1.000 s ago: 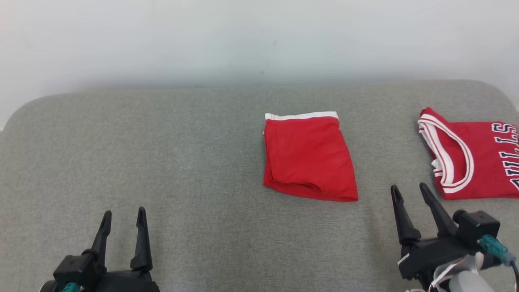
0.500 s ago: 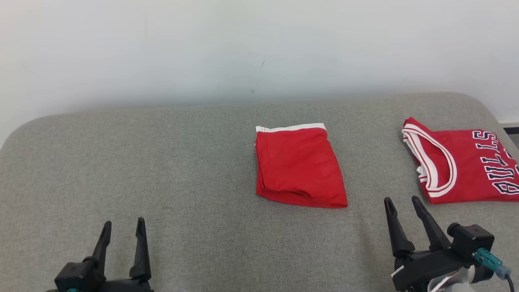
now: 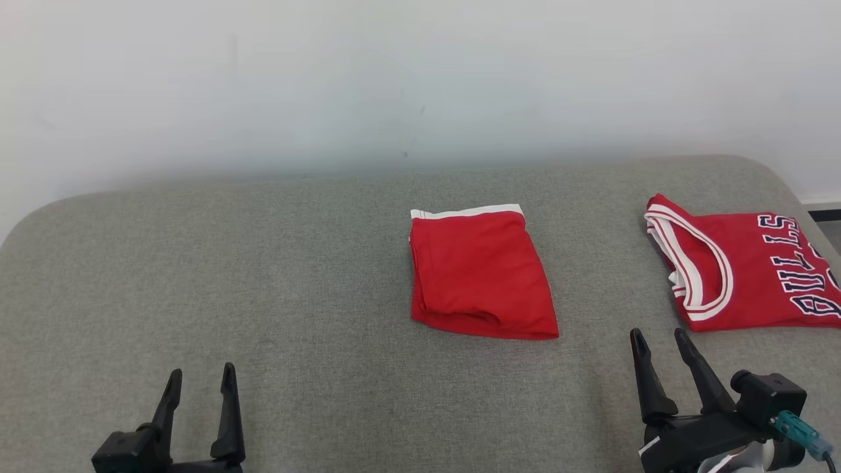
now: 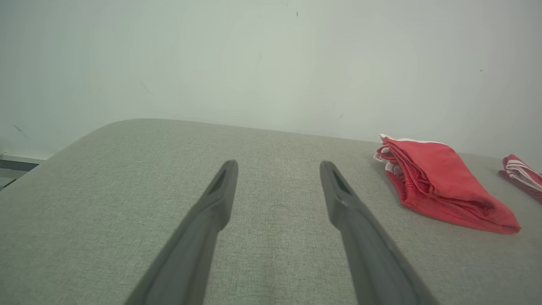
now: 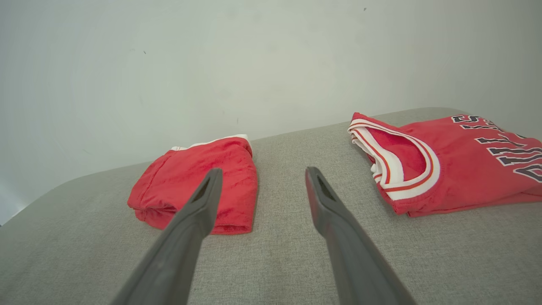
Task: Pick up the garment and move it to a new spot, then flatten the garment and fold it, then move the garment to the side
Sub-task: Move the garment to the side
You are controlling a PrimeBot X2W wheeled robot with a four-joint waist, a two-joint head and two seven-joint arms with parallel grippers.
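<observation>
A red garment with a white waistband [image 3: 483,272] lies folded into a small rectangle at the middle of the grey padded surface [image 3: 263,263]. It also shows at the right of the left wrist view [image 4: 440,182] and behind the left finger in the right wrist view [image 5: 199,178]. My left gripper [image 3: 202,370] stands open near the front left, far from the garment, with bare fabric between its fingers [image 4: 278,163]. My right gripper [image 3: 657,332] is open too, a little to the front right of the garment, holding nothing [image 5: 263,169].
A red jersey with white trim and dark lettering [image 3: 749,269] lies folded at the far right, close to the surface's rounded right edge [image 5: 444,161]. A pale wall [image 3: 420,79] runs behind the surface. The left half of the surface is bare fabric.
The whole picture has shifted down and slightly left, so the camera has moved. Both garments lie as before. Both grippers stay open and sit a little lower in the view.
</observation>
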